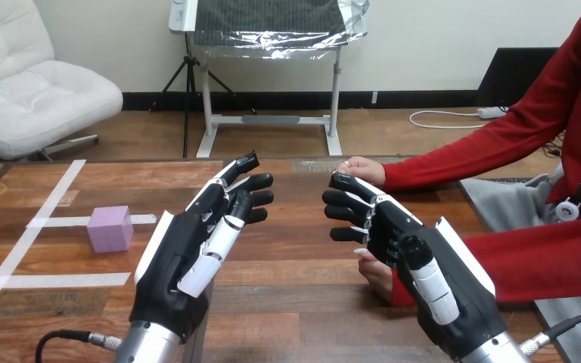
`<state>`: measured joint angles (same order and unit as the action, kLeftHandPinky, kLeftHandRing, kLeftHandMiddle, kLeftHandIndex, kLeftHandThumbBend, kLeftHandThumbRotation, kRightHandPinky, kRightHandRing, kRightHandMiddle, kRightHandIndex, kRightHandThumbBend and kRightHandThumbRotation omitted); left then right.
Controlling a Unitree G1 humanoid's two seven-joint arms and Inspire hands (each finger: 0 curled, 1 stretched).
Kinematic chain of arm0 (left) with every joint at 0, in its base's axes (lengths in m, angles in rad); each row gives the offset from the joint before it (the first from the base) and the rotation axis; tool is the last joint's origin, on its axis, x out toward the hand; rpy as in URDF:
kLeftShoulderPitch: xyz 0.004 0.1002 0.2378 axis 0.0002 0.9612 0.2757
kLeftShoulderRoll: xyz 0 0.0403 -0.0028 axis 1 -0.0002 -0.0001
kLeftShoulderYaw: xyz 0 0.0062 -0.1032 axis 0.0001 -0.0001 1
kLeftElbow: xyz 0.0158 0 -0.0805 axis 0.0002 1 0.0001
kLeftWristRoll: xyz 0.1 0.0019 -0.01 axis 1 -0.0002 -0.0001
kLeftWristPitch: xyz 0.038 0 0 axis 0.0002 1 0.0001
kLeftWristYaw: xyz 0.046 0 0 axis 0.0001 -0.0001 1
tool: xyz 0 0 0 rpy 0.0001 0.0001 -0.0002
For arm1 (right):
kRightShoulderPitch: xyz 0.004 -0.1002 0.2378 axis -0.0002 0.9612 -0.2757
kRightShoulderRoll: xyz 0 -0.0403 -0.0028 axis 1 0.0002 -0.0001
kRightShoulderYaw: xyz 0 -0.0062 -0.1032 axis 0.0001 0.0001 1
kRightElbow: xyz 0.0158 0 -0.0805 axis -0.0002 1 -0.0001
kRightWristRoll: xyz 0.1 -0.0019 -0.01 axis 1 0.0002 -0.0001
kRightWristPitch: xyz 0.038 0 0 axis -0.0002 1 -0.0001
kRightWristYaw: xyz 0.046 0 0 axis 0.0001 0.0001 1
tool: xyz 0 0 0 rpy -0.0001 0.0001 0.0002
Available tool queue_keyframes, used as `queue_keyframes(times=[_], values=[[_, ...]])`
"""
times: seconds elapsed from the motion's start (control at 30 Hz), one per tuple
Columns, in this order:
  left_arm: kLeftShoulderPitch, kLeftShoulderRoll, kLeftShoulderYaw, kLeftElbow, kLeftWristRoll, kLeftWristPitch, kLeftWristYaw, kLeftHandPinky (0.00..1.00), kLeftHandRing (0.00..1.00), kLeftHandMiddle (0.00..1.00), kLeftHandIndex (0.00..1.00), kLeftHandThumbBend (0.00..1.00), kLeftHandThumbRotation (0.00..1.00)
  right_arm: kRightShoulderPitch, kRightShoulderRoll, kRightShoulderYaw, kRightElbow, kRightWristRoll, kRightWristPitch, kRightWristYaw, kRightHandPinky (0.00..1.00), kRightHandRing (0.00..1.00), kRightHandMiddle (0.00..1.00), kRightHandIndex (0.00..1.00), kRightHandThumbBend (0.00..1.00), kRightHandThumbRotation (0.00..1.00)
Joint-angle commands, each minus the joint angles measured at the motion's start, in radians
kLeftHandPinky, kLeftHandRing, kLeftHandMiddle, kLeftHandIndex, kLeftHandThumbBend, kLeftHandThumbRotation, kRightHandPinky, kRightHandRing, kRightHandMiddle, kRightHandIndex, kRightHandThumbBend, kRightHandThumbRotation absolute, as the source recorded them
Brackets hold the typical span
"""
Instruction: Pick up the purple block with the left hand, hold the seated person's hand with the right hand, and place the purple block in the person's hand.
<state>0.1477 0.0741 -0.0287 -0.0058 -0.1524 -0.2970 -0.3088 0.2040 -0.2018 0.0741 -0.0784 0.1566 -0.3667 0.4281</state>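
Fingers [251,199] on left hand [185,253] and right hand [405,242] stand straight, holding nothing, over the table [295,302]. One person's hand [365,170] lies at the right hand's twelve o'clock. The purple block [110,228] sits at the left hand's nine o'clock; a sideways sweep could shove it away.
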Motion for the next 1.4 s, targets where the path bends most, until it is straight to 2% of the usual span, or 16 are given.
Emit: queue_keyframes(times=[0.0, 0.53, 0.7, 0.83, 1.0, 1.37], values=[[-0.052, 0.001, -0.003, -0.033, -0.004, -0.008, -0.001, 0.81, 0.81, 0.83, 0.88, 0.3, 0.69, -0.047, -0.003, -0.015, -0.051, 0.001, 0.001, -0.013, 0.8, 0.87, 0.87, 0.9, 0.9, 1.0], [-0.053, 0.003, 0.0, -0.032, -0.004, -0.006, -0.001, 0.84, 0.81, 0.82, 0.87, 0.31, 0.69, -0.047, -0.004, -0.012, -0.053, -0.004, 0.002, -0.016, 0.81, 0.87, 0.87, 0.89, 0.91, 1.0], [-0.059, 0.01, 0.002, -0.036, 0.021, 0.002, 0.015, 0.85, 0.82, 0.82, 0.86, 0.3, 0.69, -0.047, -0.002, -0.013, -0.053, -0.002, 0.003, -0.017, 0.8, 0.87, 0.87, 0.89, 0.91, 1.0], [-0.092, 0.017, 0.015, 0.001, 0.035, -0.032, 0.021, 0.87, 0.83, 0.82, 0.86, 0.28, 0.69, -0.046, -0.004, -0.014, -0.061, -0.005, 0.014, -0.021, 0.8, 0.87, 0.87, 0.89, 0.92, 1.0], [-0.146, 0.026, 0.036, 0.057, 0.055, -0.055, 0.036, 0.84, 0.81, 0.81, 0.84, 0.28, 0.68, -0.046, -0.006, -0.015, -0.065, 0.003, 0.021, -0.016, 0.8, 0.87, 0.88, 0.9, 0.92, 1.0], [-0.281, 0.09, 0.07, 0.183, 0.139, -0.042, 0.097, 0.83, 0.86, 0.83, 0.85, 0.4, 0.71, -0.049, -0.004, -0.013, -0.061, 0.007, 0.021, -0.011, 0.82, 0.88, 0.88, 0.9, 0.91, 1.0]])
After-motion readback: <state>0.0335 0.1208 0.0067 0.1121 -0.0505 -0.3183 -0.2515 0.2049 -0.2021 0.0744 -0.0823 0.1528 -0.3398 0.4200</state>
